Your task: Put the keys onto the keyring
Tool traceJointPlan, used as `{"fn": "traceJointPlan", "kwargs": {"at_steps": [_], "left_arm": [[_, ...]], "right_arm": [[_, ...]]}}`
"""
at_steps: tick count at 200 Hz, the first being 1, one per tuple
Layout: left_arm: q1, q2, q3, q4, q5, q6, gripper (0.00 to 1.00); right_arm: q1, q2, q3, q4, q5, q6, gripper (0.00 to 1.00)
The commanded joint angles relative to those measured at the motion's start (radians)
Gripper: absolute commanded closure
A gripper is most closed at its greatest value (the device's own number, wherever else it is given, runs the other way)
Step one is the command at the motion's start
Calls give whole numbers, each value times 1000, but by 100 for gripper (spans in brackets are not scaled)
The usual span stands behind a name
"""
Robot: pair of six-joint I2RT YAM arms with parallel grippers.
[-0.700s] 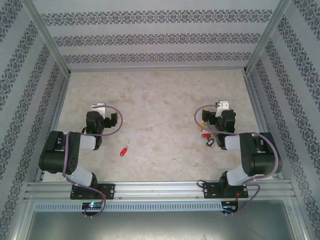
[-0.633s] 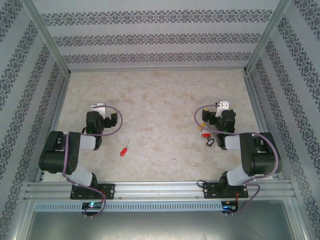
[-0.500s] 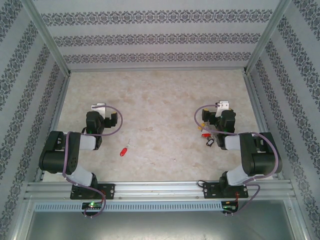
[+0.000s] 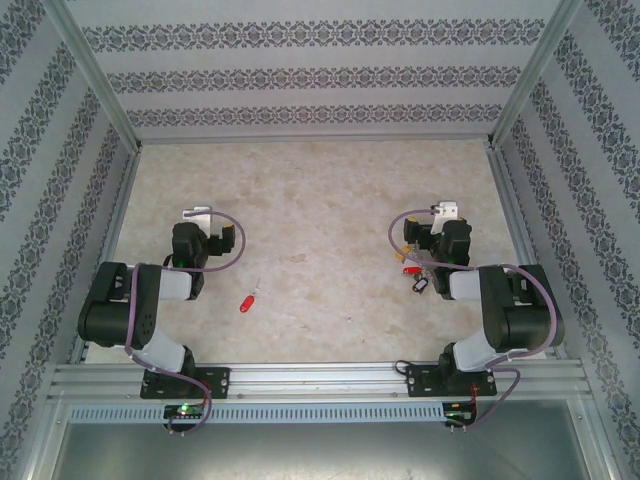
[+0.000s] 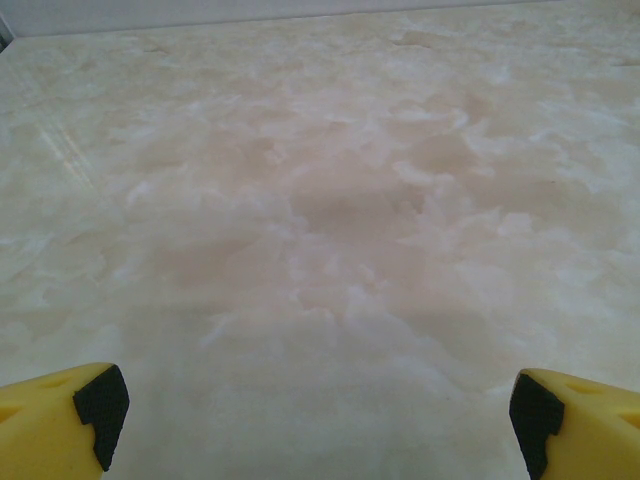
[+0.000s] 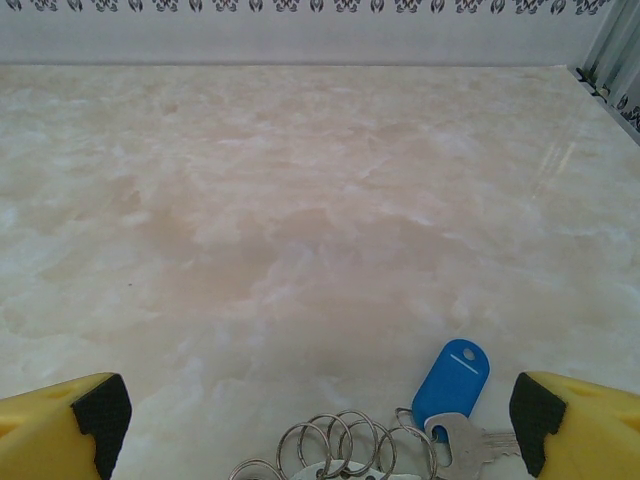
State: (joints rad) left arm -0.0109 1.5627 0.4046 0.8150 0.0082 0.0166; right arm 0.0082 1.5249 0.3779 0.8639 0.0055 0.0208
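Left gripper (image 5: 318, 412) and right gripper (image 6: 318, 418) both gaped empty. A blue-tagged key (image 6: 452, 378) lay beside the keyring (image 6: 335, 445), a red key (image 4: 247, 301) well apart.

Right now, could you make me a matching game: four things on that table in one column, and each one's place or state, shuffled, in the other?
Things:
1. red key
2. blue key
3. keyring
4. left pincer

Descriptions:
A. silvery coiled loops
B. open above bare tabletop
C. alone on the table between the two arms
D. lying beside the loops

Pairs: 1-C, 2-D, 3-A, 4-B.
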Motion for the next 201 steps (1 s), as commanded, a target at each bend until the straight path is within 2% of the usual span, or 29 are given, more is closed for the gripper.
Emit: {"fn": "traceJointPlan", "kwargs": {"at_steps": [1,16,31,44,56,63,70,81,87,95,102,108,113,123,137,150,161,175,190,201], "left_arm": [[16,-6,19,-4,16,-23,1],[15,-10,20,-9,15,-21,1],[9,-88,41,-107,1,-17,1],[-7,-214,51,-222,-61,-24,1],[-11,-342,37,-270,-61,-60,1],[-11,-414,33,-292,-52,-90,1],[-11,-479,38,-333,-52,-135,1],[-11,-555,79,-461,-85,-241,1],[-11,-578,102,-525,-126,-296,1],[-10,-585,123,-608,-274,-481,1],[-6,-584,166,-801,-423,-704,1],[6,-576,194,-916,-478,-776,1],[11,-566,197,-922,-472,-741,1],[11,-538,175,-823,-403,-621,1],[11,-486,182,-782,-329,-604,1],[11,-422,251,-880,-309,-649,1],[4,-361,329,-990,-256,-616,1],[-37,-310,359,-1003,-237,-573,1],[-106,-312,314,-893,-244,-478,1],[-145,-319,293,-834,-260,-418,1]], "right_arm": [[-1,-28,17,6,41,27,2],[21,-91,15,-36,232,64,2],[60,-209,78,-290,464,123,2],[62,-301,159,-532,484,188,2],[65,-359,220,-687,488,267,2],[62,-387,247,-761,487,338,2],[59,-413,273,-853,495,474,2],[48,-452,323,-1091,485,720,2],[41,-471,327,-1159,472,804,2],[38,-495,301,-1179,445,890,2],[38,-512,279,-1206,433,989,2],[38,-525,267,-1241,429,1079,2],[38,-532,264,-1274,421,1135,2],[40,-530,276,-1327,401,1188,2],[64,-492,332,-1415,386,1196,2],[83,-433,395,-1502,358,1195,2],[104,-383,428,-1526,315,1181,3],[116,-316,463,-1558,262,1168,8],[119,-261,487,-1568,225,1142,15],[116,-227,501,-1568,183,1128,24]]}}
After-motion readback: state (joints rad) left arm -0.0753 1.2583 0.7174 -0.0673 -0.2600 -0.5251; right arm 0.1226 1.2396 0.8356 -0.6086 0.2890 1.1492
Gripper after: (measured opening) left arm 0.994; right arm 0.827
